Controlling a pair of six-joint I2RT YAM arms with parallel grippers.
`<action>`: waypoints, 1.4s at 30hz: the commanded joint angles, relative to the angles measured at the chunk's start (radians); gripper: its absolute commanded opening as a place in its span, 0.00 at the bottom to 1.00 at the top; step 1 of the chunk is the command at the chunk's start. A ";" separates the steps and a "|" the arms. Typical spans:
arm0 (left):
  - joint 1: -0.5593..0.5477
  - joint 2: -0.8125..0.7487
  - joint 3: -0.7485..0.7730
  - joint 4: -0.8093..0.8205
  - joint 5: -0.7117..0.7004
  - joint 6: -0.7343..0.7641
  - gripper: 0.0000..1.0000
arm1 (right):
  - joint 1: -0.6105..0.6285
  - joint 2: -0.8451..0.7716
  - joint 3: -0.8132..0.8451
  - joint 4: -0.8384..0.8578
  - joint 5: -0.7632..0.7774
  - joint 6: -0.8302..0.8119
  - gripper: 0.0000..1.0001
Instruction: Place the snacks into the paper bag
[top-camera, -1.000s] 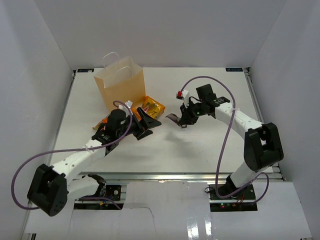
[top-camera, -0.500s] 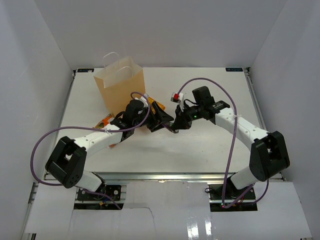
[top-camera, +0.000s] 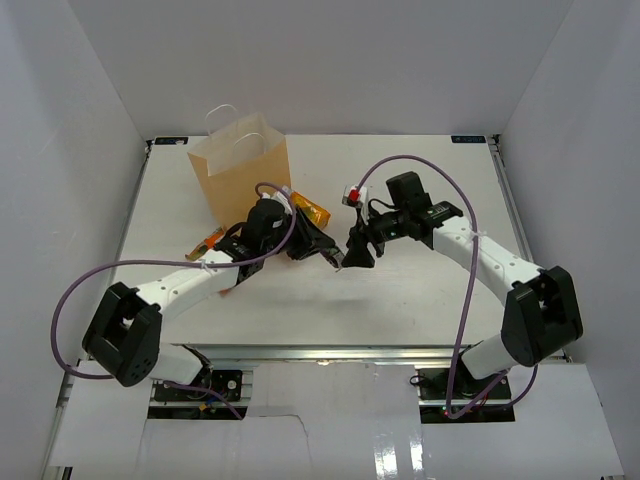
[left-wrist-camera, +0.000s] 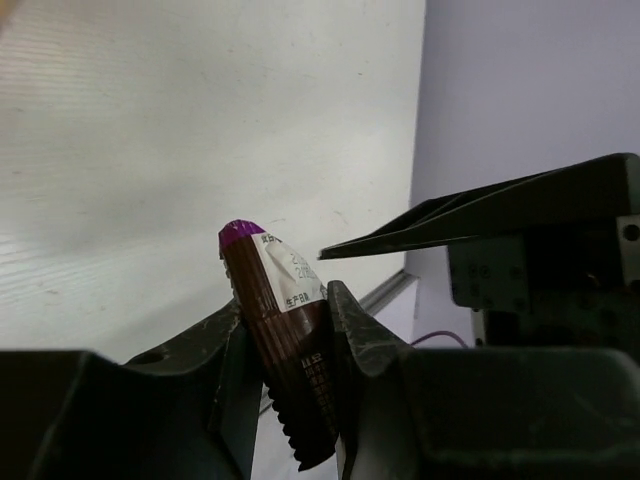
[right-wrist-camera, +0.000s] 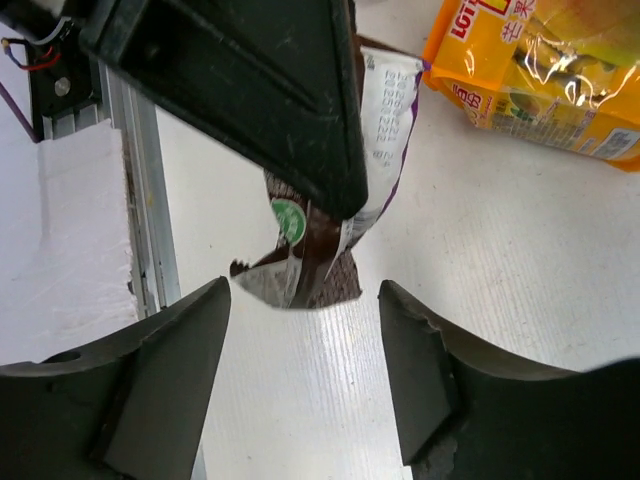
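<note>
Tan paper bag (top-camera: 240, 175) is stood upright at the far left of the table (top-camera: 420, 300). An orange packet (top-camera: 208, 240) is seen just in front of the bag, partly hidden under the left arm. A yellow-orange packet (top-camera: 311, 210) is laid just right of the bag. Further right and nearer, a brown-purple packet (left-wrist-camera: 282, 340) is clamped in the left gripper (left-wrist-camera: 288, 305), tip sticking out. Furthest from the bag, the right gripper (right-wrist-camera: 300, 295) is spread wide; the packet's lower edge is sat between its fingers, not pinched.

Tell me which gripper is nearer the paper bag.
Left. The left gripper, clamping a brown packet, sits just right of the paper bag; the right gripper, open, lies farther right.
</note>
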 joint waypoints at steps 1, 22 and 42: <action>0.017 -0.090 0.108 -0.179 -0.101 0.180 0.38 | 0.000 -0.076 0.054 -0.036 -0.028 -0.103 0.71; 0.290 -0.009 0.923 -0.448 -0.406 1.246 0.38 | -0.045 -0.096 0.035 -0.015 -0.054 -0.103 0.73; 0.464 0.057 0.776 -0.321 -0.222 1.202 0.43 | -0.045 -0.089 -0.002 -0.001 -0.054 -0.109 0.73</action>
